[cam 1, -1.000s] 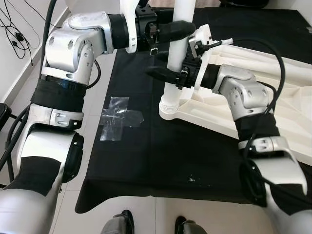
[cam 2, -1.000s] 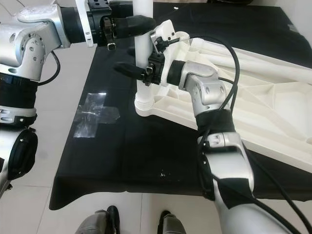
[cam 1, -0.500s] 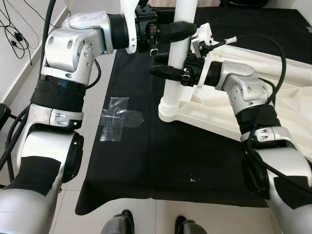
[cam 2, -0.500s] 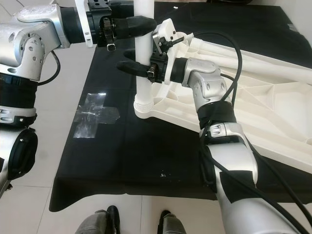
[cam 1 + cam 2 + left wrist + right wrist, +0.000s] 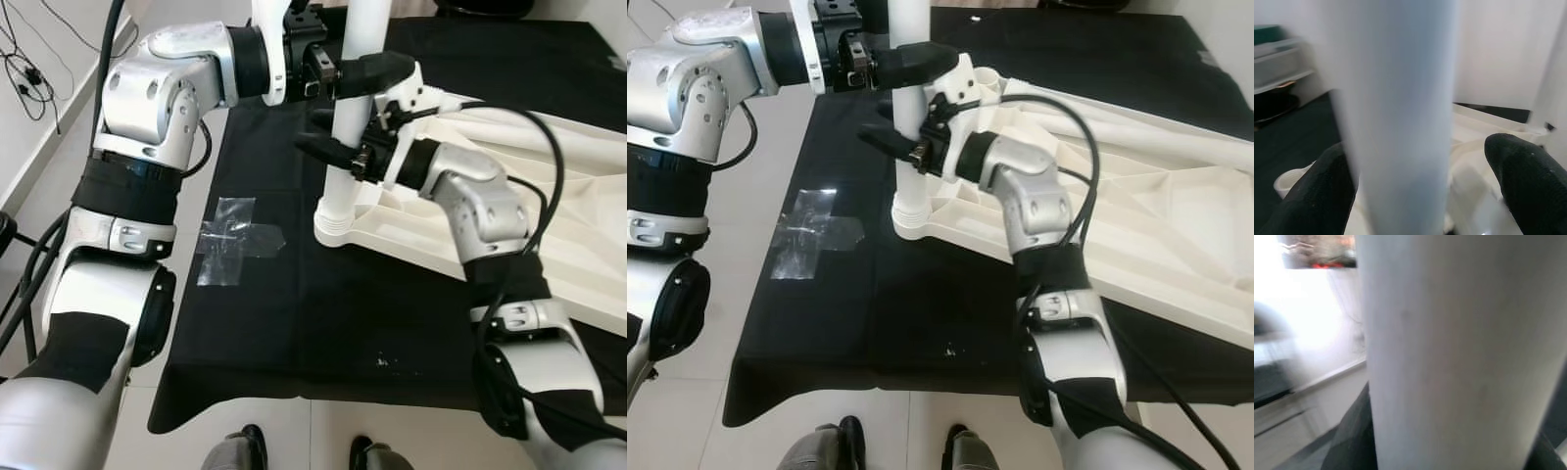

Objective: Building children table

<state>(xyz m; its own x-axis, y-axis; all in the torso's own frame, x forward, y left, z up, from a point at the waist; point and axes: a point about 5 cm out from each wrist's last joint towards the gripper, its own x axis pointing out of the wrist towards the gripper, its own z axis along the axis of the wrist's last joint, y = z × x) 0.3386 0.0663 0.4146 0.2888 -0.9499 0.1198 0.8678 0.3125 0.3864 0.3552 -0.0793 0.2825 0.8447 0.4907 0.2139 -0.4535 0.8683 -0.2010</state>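
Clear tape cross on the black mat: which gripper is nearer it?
Right. The right gripper holds the white table leg lower down, closer to the clear tape cross; the left gripper is around it higher up.

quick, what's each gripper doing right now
Left gripper: fingers on either side of the white table leg, high up; contact cannot be told.
Right gripper: closed around the same leg, lower down.
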